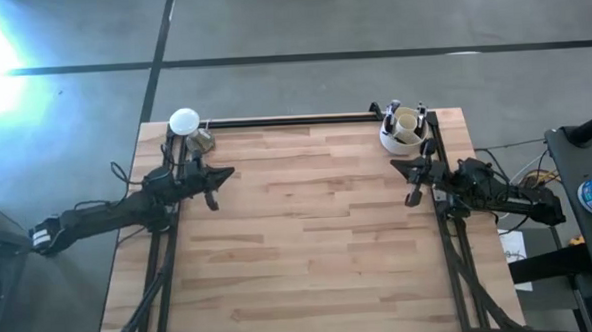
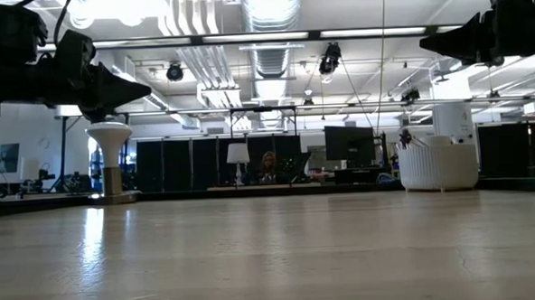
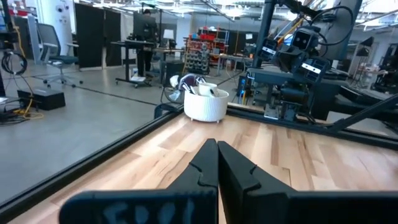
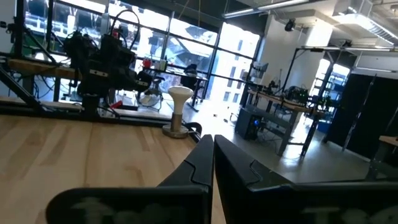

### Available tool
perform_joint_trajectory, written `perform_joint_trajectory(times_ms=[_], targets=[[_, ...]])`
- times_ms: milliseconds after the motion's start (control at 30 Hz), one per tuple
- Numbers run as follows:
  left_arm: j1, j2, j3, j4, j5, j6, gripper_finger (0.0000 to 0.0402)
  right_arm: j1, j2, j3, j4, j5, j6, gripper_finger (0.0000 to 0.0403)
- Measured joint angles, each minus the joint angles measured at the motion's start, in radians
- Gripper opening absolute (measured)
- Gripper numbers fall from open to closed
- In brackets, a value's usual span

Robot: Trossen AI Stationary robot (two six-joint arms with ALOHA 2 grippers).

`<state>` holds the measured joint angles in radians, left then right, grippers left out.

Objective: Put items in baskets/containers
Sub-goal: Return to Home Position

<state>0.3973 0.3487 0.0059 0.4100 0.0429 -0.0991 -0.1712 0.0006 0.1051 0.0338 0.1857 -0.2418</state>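
Note:
The round cream-white cup (image 1: pixel 406 129) stands at the table's far right corner, and dark brush ends stick up out of it (image 3: pixel 198 85). In the low view the cup (image 2: pixel 437 165) rests on its base at the right. My left gripper (image 1: pixel 230 173) hangs shut above the table's left edge, pointing level toward the right. My right gripper (image 1: pixel 395 165) hangs shut above the right edge, just near of the cup, pointing left. Both are empty. In the wrist views the left gripper's fingers (image 3: pixel 217 148) and the right gripper's fingers (image 4: pixel 213 142) meet tip to tip.
A white funnel-shaped bulb on a brass-coloured stand (image 1: pixel 186 125) stands at the far left corner, just beyond my left arm. A black rail (image 1: pixel 284 119) runs along the table's far edge. The wooden tabletop (image 1: pixel 309 235) lies between the arms.

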Motion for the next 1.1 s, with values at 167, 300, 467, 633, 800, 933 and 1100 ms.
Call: perform_joint_trajectory(times_ms=[167,300,467,633,800,933,1100], targets=[[0.0,-0.007,0.0,0.0,0.0,-0.001,0.0,0.0,0.0,0.0,0.0,0.0,0.003,0.0009],[0.0,-0.007,0.0,0.001,-0.008,0.012,0.0,0.0,0.0,0.0,0.0,0.0,0.006,0.0009],[0.0,-0.007,0.0,0.001,-0.018,0.012,0.0,0.0,0.002,0.0,0.0,0.0,0.006,0.0009],[0.0,-0.009,0.0,0.001,-0.018,0.013,0.0,0.0,0.002,0.0,0.0,0.0,0.006,0.0009],[0.0,-0.044,0.0,-0.012,-0.018,0.018,0.0,0.0,0.0,0.005,0.003,-0.001,0.033,0.0009],[0.0,-0.097,0.0,-0.122,-0.018,0.003,0.0,0.001,-0.001,0.015,-0.003,-0.001,0.083,0.0009],[0.0,-0.174,0.0,-0.198,-0.018,-0.029,0.0,0.001,-0.001,0.004,-0.046,0.0,0.146,0.0009]])
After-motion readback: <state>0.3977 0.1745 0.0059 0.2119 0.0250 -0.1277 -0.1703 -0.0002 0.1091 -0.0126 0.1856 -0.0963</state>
